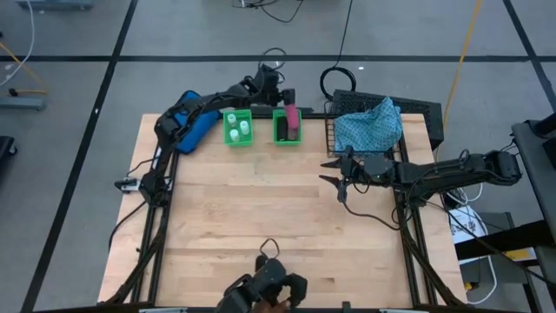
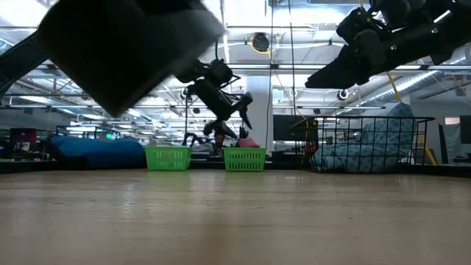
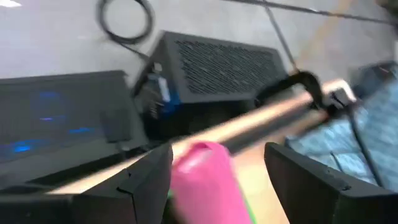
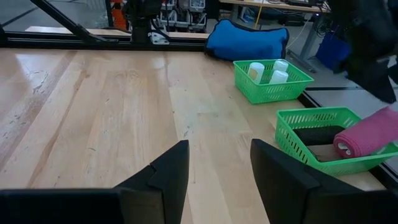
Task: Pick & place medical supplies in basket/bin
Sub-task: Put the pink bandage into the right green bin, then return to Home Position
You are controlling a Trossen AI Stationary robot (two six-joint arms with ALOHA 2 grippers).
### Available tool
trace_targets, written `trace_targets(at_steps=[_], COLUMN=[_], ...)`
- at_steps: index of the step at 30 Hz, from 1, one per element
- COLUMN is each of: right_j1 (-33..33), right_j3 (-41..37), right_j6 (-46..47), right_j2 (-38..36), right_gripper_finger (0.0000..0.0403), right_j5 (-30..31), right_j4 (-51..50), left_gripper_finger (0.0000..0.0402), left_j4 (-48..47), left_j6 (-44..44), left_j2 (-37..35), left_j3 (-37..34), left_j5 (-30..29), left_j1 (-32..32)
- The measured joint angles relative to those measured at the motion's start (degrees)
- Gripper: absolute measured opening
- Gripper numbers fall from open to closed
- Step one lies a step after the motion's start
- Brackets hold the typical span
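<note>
The pink roll [image 1: 293, 116] lies slanted in the right green bin [image 1: 287, 137], its near end [image 4: 346, 148] on the black roll [image 4: 314, 134] and brown roll [image 4: 323, 151], its far end over the rim. My left gripper [image 3: 217, 174] stands open just above that far end, one finger on each side of the roll [image 3: 202, 180]. In the low view a gap shows between the fingers [image 2: 246, 118] and the roll [image 2: 247, 141]. The white bottles [image 1: 238, 127] stand in the left green bin [image 4: 271, 87]. The patterned cloth [image 1: 369, 126] fills the wire basket [image 1: 334, 139]. My right gripper [image 1: 333, 171] hangs open near the basket.
A blue padded pouch [image 1: 195, 130] lies at the far left beside the bins. A black grille box [image 3: 217, 62] and cables sit beyond the table's far edge. A dark device [image 1: 269, 287] sits at the near edge. Bare wood [image 1: 252, 209] spans the table's middle.
</note>
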Motion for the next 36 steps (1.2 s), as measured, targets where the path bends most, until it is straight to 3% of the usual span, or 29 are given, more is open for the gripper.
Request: trace_targets(at_steps=[4,12,21,25,28,32,36], right_j1=[0.0,0.0,0.0,0.0,0.0,0.0,0.0], right_j3=[0.0,0.0,0.0,0.0,0.0,0.0,0.0], right_j6=[0.2,0.8,0.7,0.6,0.7,1.1,1.5], right_j2=[0.0,0.0,0.0,0.0,0.0,0.0,0.0], right_gripper_finger=[0.0160,0.0160,0.0160,0.0160,0.0160,0.0160,0.0160], right_j5=[0.0,-0.1,-0.1,-0.1,-0.1,-0.1,-0.1], right_j4=[0.1,-0.5,-0.6,-0.9,-1.3,-2.9,-4.0], left_gripper_finger=[0.0264,0.0264,0.0264,0.0264,0.0264,0.0264,0.0264], left_j4=[1.0,-1.5,-2.2,-4.6,-9.4,-18.3,-27.7], left_j6=[0.8,5.5,5.2,5.2,12.9,25.1,36.3], left_j2=[1.8,1.9,-2.1,-5.9,-9.9,-19.0,-30.0], left_j3=[0.0,0.0,0.0,0.0,-0.1,-0.1,-0.2], left_j5=[5.7,7.4,11.6,18.5,22.6,20.1,9.2], left_j1=[-1.4,-3.4,-2.8,-1.7,-1.7,-5.1,-11.2])
